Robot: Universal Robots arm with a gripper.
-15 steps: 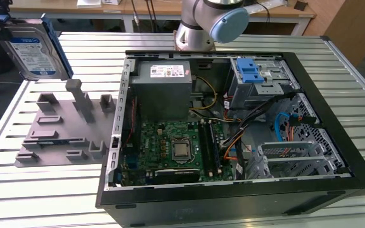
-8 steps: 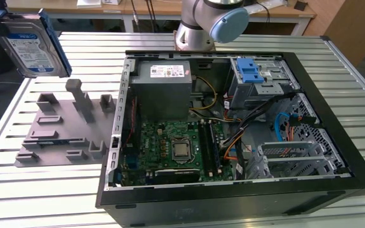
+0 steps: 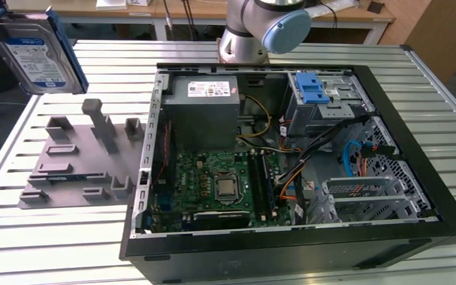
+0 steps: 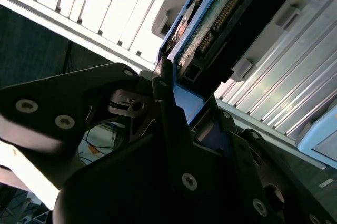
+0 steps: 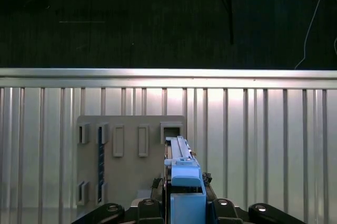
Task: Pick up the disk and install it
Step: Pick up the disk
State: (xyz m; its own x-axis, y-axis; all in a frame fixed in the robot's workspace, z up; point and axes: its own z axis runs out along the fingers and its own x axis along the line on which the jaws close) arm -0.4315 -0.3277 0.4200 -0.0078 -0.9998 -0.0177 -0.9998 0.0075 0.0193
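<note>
On ribbed aluminium tabletop (image 3: 54, 237): lying nearest, on its side with the side panel off, black metal computer tower case (image 3: 291, 246). Showing inside it, going farther back: green motherboard (image 3: 212, 172), grey box-shaped power supply (image 3: 204, 113), and bright blue plastic latch with ribbed top (image 3: 311, 89) sitting on the metal drive cage at the far corner toward the exterior view's right.

Lying flat just beside the case, toward the exterior view's left: grey plastic holder plate with upright posts (image 3: 62, 178), one pair of slots holding a thin dark-blue memory stick.

Hanging in the air above the far corner of the table at the exterior view's left, clear of plate and case: the disk (image 3: 38, 53), a flat rectangular silver hard drive with blue-and-white label and blue plastic carrier frame, standing roughly upright with the label face turned toward the exterior camera. Appearing edge-on over the holder plate in the first wrist view (image 5: 179, 155); showing its green circuit-board underside in the second wrist view (image 4: 237, 18).

Gripping it: black gripper (image 4: 189, 103), jaws pinching the disk by its blue frame, one on each flat side (image 5: 184, 197).

Rising at the far edge of the table: grey and pale-blue robot arm (image 3: 252, 29).

Standing beyond: wooden desks (image 3: 188, 12).
</note>
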